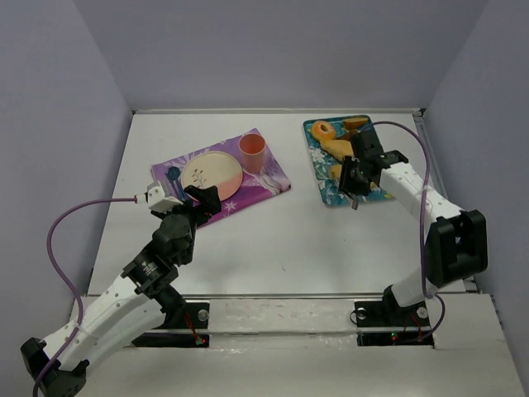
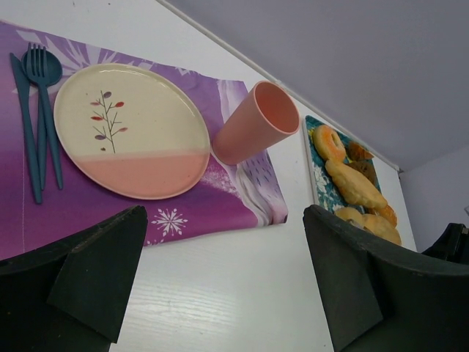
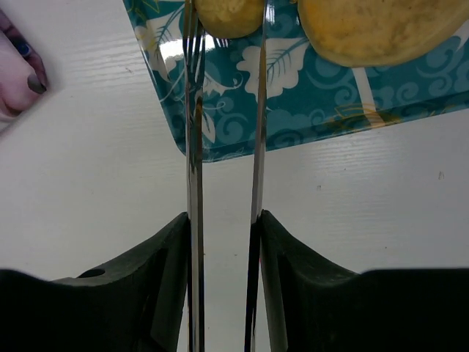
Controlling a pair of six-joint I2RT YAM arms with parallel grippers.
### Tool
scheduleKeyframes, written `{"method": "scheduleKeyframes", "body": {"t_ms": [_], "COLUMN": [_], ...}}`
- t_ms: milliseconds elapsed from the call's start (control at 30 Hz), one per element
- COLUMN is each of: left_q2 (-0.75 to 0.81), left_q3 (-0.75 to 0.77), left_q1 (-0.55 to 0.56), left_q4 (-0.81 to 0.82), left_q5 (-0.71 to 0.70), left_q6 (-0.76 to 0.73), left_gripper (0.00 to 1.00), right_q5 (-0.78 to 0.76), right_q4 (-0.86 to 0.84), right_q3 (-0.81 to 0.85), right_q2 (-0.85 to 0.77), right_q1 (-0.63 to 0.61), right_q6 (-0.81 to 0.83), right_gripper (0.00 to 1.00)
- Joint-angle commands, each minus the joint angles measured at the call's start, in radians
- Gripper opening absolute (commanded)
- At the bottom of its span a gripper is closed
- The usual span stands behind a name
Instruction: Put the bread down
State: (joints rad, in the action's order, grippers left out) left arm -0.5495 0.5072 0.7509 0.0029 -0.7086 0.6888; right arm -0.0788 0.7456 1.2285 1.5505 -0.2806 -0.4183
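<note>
Several breads lie on a teal tray (image 1: 324,192) at the back right: a donut (image 1: 322,130), a long loaf (image 1: 337,149) and small rolls. My right gripper (image 1: 354,175) is shut on metal tongs (image 3: 194,147). In the right wrist view my right gripper (image 3: 223,249) holds the tong arms on either side of a small roll (image 3: 229,16) near the tray's (image 3: 293,110) corner, with a bigger bread (image 3: 374,29) beside it. My left gripper (image 1: 202,198) is open and empty, and the left wrist view shows it (image 2: 227,279) over bare table beside the purple mat (image 2: 242,198).
A cream and pink plate (image 1: 212,172) and a pink cup (image 1: 252,153) stand on the purple mat (image 1: 269,184), with a blue fork and spoon (image 2: 37,110) left of the plate (image 2: 132,132). The cup (image 2: 253,125) is upright. Walls enclose the table.
</note>
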Motion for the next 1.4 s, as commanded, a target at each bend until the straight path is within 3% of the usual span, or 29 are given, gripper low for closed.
{"method": "scheduleKeyframes", "body": {"t_ms": [0,167,267,333,533,733,900,1067,1233,1367], "left_q2": [0.005,-0.016,-0.044,-0.067,-0.093,-0.044,0.003,0.04,0.037,0.034], "left_q3": [0.01,0.021,0.04,0.054,0.082,0.067,0.063,0.037,0.042,0.03], "left_q1": [-0.005,-0.005,-0.004,-0.005,-0.007,-0.005,-0.005,-0.007,-0.007,-0.005], "left_q4": [0.028,0.028,0.022,0.006,-0.044,-0.104,-0.172,-0.191,-0.215,-0.199], "left_q5": [-0.038,-0.026,-0.019,-0.019,-0.02,0.027,0.023,0.038,0.023,0.018], "left_q6": [0.012,0.02,0.031,0.043,0.103,0.175,0.239,0.258,0.258,0.25], "left_gripper": [0.99,0.99,0.99,0.99,0.99,0.99,0.99,0.99,0.99,0.99], "right_q5": [0.027,0.147,0.426,0.497,0.501,0.568,0.492,0.452,0.39,0.343], "right_q4": [-0.055,-0.092,-0.164,-0.219,-0.308,-0.431,-0.436,-0.416,-0.359,-0.313], "right_q3": [0.046,0.02,-0.04,-0.073,-0.041,0.104,0.354,0.52,0.652,0.727], "right_q2": [-0.081,-0.199,-0.294,-0.322,-0.31,-0.064,0.236,0.434,0.563,0.634], "right_q1": [0.006,0.006,-0.012,-0.074,-0.304,-0.417,-0.477,-0.506,-0.517,-0.526], "right_q6": [0.046,0.096,0.134,0.147,0.173,0.208,0.199,0.174,0.19,0.191], "right_gripper": [0.36,0.35,0.35,0.35,0.37,0.37,0.37,0.37,0.44,0.54]}}
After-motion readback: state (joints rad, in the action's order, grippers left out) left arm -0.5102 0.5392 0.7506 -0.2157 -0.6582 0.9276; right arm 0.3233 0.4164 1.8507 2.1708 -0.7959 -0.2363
